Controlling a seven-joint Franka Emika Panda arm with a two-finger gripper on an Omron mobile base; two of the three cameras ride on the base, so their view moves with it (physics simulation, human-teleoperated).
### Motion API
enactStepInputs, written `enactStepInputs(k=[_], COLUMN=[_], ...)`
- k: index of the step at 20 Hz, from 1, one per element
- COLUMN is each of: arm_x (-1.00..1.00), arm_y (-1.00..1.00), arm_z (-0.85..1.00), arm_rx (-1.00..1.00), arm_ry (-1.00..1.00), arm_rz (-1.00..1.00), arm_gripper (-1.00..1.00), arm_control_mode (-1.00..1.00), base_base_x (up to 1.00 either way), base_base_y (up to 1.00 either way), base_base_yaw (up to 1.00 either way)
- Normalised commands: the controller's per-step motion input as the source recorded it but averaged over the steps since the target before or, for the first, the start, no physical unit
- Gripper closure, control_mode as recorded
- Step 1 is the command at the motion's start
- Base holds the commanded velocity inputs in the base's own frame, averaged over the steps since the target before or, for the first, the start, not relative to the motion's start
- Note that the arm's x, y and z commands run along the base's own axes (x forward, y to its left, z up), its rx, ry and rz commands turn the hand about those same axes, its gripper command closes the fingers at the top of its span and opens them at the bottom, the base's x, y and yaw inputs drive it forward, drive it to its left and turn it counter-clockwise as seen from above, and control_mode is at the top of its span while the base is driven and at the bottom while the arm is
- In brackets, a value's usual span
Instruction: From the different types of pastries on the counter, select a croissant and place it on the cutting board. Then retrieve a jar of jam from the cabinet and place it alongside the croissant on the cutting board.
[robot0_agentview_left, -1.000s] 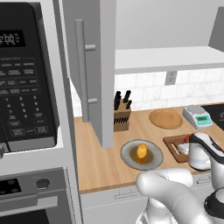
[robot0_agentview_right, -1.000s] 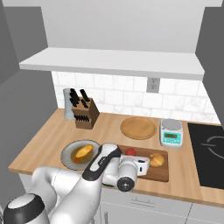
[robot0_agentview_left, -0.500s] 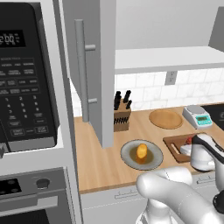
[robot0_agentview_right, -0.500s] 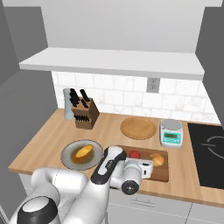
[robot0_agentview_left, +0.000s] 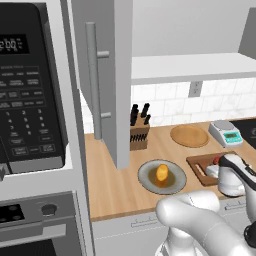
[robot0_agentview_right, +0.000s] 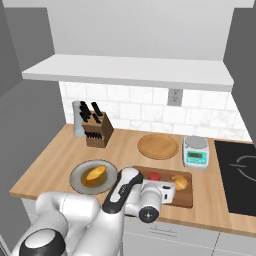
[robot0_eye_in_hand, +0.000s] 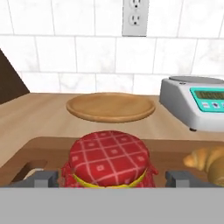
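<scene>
The jar of jam (robot0_eye_in_hand: 109, 164), with its red checked lid, stands on the dark brown cutting board (robot0_eye_in_hand: 48, 148), left of the pale tan croissant (robot0_eye_in_hand: 210, 162). My gripper (robot0_eye_in_hand: 111, 177) is low at the board's near edge. It is open, with one fingertip on each side of the jar and a small gap to the lid. From the right base view, the jar (robot0_agentview_right: 154, 176) and croissant (robot0_agentview_right: 180, 182) lie side by side on the board (robot0_agentview_right: 184, 198), and the gripper (robot0_agentview_right: 157, 182) is just in front of the jar.
A grey plate (robot0_agentview_right: 75, 181) with the orange-yellow pastry (robot0_agentview_right: 95, 173) sits left of the board. Behind the board are a round tan disc (robot0_agentview_right: 157, 146), a kitchen scale (robot0_agentview_right: 196, 151) and a knife block (robot0_agentview_right: 96, 129). The cabinet door (robot0_agentview_left: 107, 85) hangs open and a stove (robot0_agentview_right: 240, 175) lies at the right.
The hand has shifted slightly to the right along the board's near edge. The jar has moved slightly to the right on the board with it.
</scene>
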Motion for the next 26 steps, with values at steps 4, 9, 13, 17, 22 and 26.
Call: enactStepInputs(k=[4, 9, 13, 17, 22, 26], arm_x=[-0.22, -0.61, -0.94, -0.89, -0.54, -0.62], arm_y=[0.0, 0.0, -0.01, 0.0, 0.0, 0.0], arm_z=[0.64, 0.86, 0.72, 0.86, 0.97, 0.61], arm_rx=[0.0, 0.0, 0.0, -0.02, 0.0, 0.0], arm_ry=[-0.06, 0.0, 0.12, 0.22, 0.27, 0.29], arm_rz=[-0.04, -0.12, -0.13, -0.03, 0.05, 0.21], arm_gripper=[-1.0, -1.0, -1.0, -1.0, -1.0, -1.0], arm_control_mode=[-1.0, -1.0, -1.0, -1.0, -1.0, -1.0], base_base_x=[0.0, 0.0, 0.0, 0.0, 0.0, 0.0], base_base_y=[0.0, 0.0, 0.0, 0.0, 0.0, 0.0], base_base_yaw=[0.0, 0.0, 0.0, 0.0, 0.0, 0.0])
